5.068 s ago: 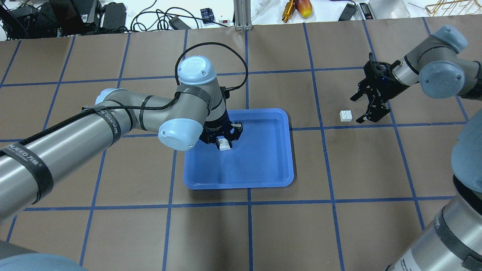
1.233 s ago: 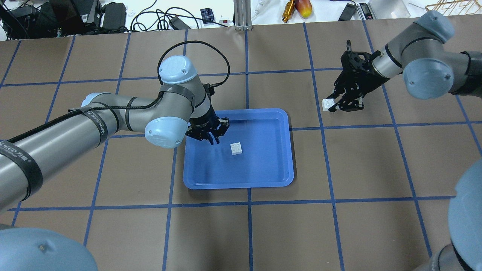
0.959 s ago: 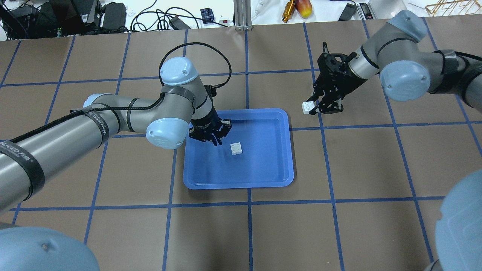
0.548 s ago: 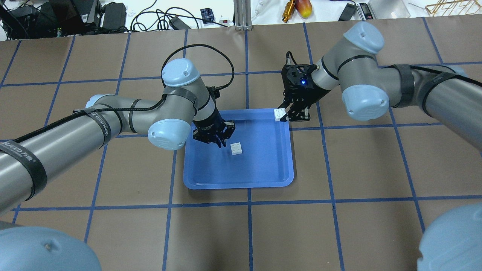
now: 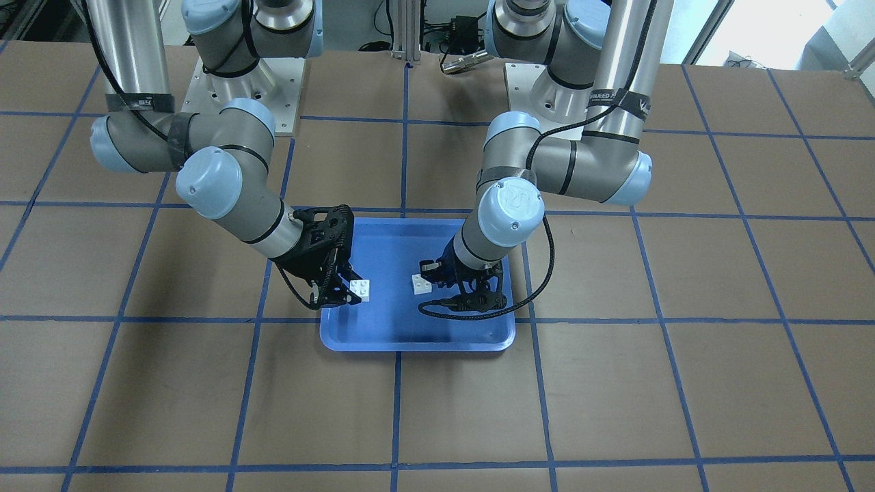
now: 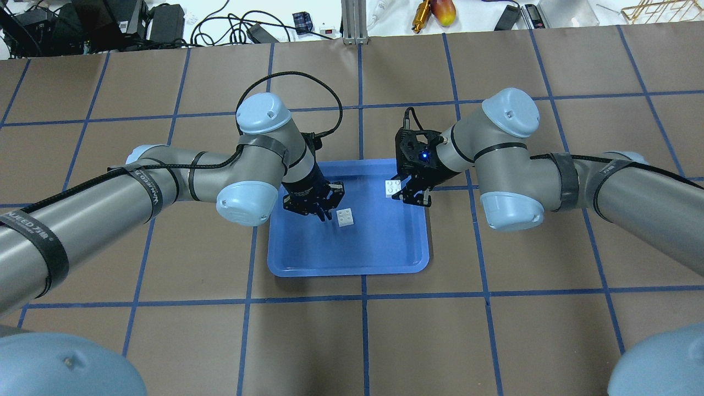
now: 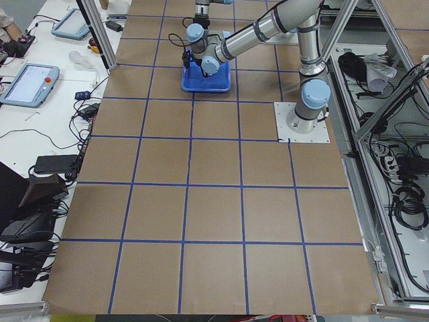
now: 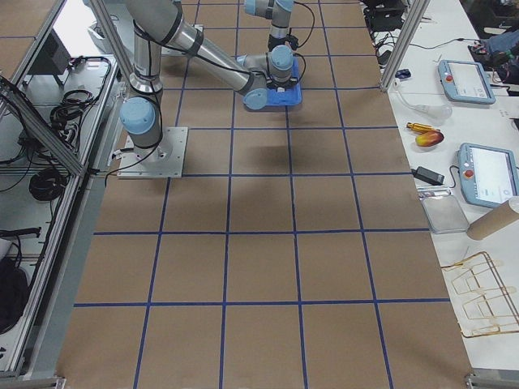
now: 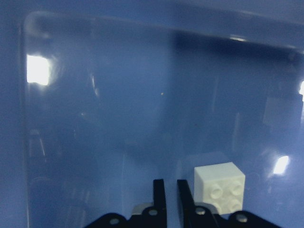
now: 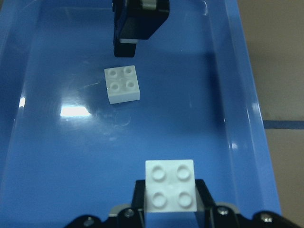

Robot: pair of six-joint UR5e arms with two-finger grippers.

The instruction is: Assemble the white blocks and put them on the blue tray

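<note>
The blue tray [image 6: 346,268] lies at the table's middle. One white block [image 6: 345,218] rests studs-up on the tray floor; it also shows in the front view [image 5: 422,283], the left wrist view [image 9: 219,185] and the right wrist view [image 10: 122,84]. My left gripper [image 6: 323,212] is shut and empty, its fingertips [image 9: 159,190] low over the tray just beside that block. My right gripper [image 6: 400,191] is shut on the second white block [image 6: 392,187], held studs-up above the tray's far right part [image 10: 170,185], apart from the first block.
Cables, power adapters and small tools [image 6: 434,14] lie beyond the table's far edge. A wire rack [image 6: 660,10] stands at the back right. Tablets [image 8: 486,174] sit on a side bench. Both arms' elbows hang over the table either side of the tray.
My right gripper has carried its white block left, from over the bare table to over the tray. My left gripper let go of the first block earlier and has edged closer beside it.
</note>
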